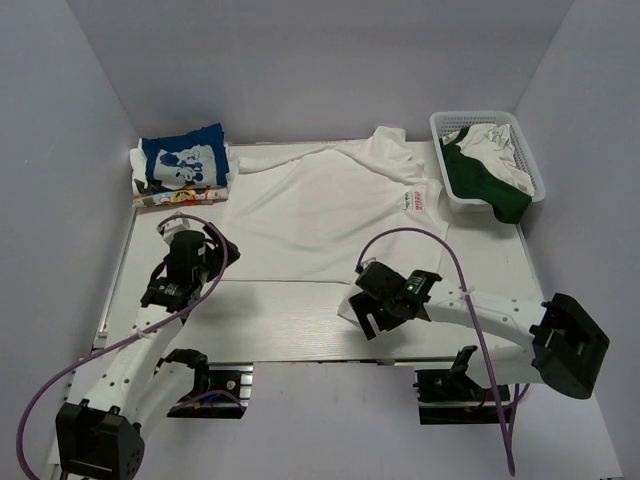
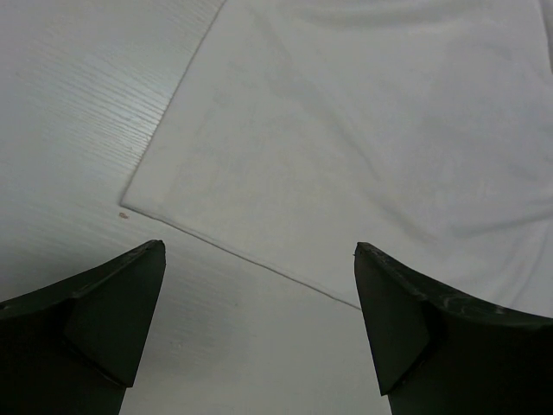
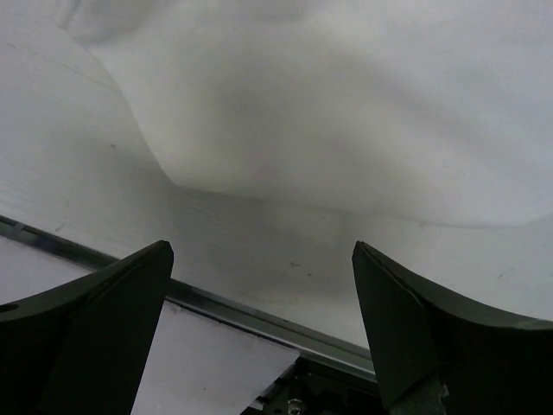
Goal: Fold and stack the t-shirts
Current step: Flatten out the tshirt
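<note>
The white Coca-Cola t-shirt point(image 1: 320, 215) lies flat on the table point(image 1: 280, 320) for folding; my left gripper point(image 1: 188, 245) hovers by its near-left hem corner, right gripper point(image 1: 378, 300) by the near-right hem, both jaws spread, empty; the blue t-shirt point(image 1: 183, 163) sits folded back-left.

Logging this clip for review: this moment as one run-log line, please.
white t-shirt spread flat | left gripper open over its near-left corner | right gripper open by near hem | blue t-shirt folded, far left

The only lettering is a small red mark point(image 1: 420, 197) on the white t-shirt point(image 1: 320, 215), toward the table's point(image 1: 300, 340) right edge, too small to read; the blue t-shirt point(image 1: 183, 160) shows nothing legible.
</note>
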Robot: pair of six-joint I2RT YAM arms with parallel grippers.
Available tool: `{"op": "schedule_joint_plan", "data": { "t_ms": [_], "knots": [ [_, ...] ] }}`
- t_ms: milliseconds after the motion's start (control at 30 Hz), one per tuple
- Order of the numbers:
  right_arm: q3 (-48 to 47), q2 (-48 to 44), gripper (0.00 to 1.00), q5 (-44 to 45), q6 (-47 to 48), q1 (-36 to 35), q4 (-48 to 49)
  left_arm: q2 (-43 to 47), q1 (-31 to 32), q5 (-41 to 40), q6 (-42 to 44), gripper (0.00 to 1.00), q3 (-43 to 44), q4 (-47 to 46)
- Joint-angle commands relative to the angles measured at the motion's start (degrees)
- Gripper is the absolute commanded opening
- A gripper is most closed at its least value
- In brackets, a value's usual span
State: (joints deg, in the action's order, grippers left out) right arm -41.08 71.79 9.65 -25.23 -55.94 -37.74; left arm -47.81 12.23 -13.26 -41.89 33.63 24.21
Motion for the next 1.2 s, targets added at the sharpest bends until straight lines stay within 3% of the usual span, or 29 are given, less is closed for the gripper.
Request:
{"op": "schedule_joint_plan", "data": {
  "t_ms": [0, 67, 167, 200, 300, 333, 500, 733, 1000, 1167],
  "knots": [
    [0.3, 2.98, 0.9, 6.95, -0.08, -1.71, 4.85, 1.15, 0.34, 1.39, -1.35, 1.0, -0.14, 0.05],
    [1.08, 4.75, 0.9, 7.05, 0.8, -1.8, 6.87, 0.09, 0.34, 0.69, -1.35, 1.0, 0.56, 0.84],
    [0.92, 8.45, 0.77, 8.01, 0.8, -1.62, 9.96, -0.7, 0.34, 0.07, -1.35, 1.0, 0.56, 1.46],
    [0.65, 8.98, 0.57, 8.63, 0.89, -1.63, 10.05, -0.7, 0.34, 0.07, -1.35, 1.0, 0.56, 1.46],
    [-1.72, 10.39, 0.25, 12.05, -0.34, -1.62, 6.47, -0.7, 0.34, 0.07, -1.35, 1.0, 0.56, 1.46],
    [-3.72, 9.87, 0.0, 13.28, -1.21, -1.45, 3.75, -0.7, 0.34, 0.07, -1.35, 1.0, 0.56, 1.46],
    [-15.22, 8.63, 0.0, 17.6, -2.28, -0.75, -7.43, -0.09, 0.34, 0.07, -0.83, 1.0, 0.56, -1.17],
    [-23.86, 10.39, 0.0, 9.27, 2.38, 3.38, -18.85, -3.16, 0.34, 0.07, -0.3, 1.0, 1.09, -1.18],
    [-30.54, 8.63, 0.0, 8.28, 5.98, 11.2, -22.82, -4.22, 0.34, 0.6, -0.3, 1.0, 1.09, -1.71],
    [-29.94, 11.43, 0.0, 11.79, 9.14, 15.77, -16.43, -4.22, 0.34, 1.13, -0.3, 1.0, 1.09, -1.71]
  ]
}}
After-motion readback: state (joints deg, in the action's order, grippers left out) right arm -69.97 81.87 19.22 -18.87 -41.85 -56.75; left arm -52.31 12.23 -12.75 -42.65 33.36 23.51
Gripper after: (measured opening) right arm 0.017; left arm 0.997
